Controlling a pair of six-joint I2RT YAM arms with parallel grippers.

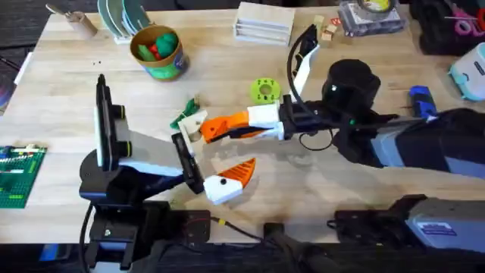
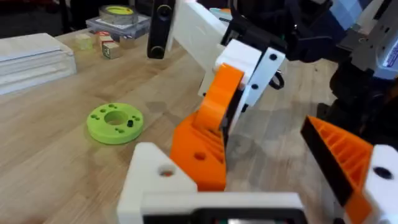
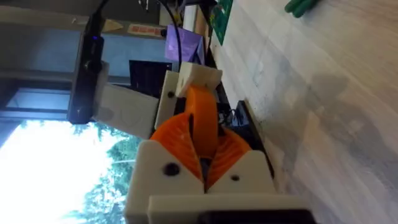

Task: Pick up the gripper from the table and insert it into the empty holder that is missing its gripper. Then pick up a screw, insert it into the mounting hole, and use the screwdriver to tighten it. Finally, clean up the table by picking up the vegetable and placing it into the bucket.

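Status: still on step 1. The right gripper [image 1: 227, 127] is clamped tight on the gripper [image 2: 202, 149] and has it pressed up against the bare white holder [image 2: 155, 180] on the left arm's tip. It's touching, maybe partway in, but I can't tell if it's fully seated and the holder's mounting hole looks empty. The left gripper [image 2: 249, 174] has its sides spread wide: bare holder on one side, its one orange finger [image 2: 348, 155] well apart on the other, nothing held. Left to do imo: finish seating, then screw + tighten. What I take for the screwdriver [image 1: 420, 100] sits far off by the right arm. The vegetable [image 1: 182, 115] is on the table just beside the grippers, not in the bucket [image 1: 158, 53] yet.
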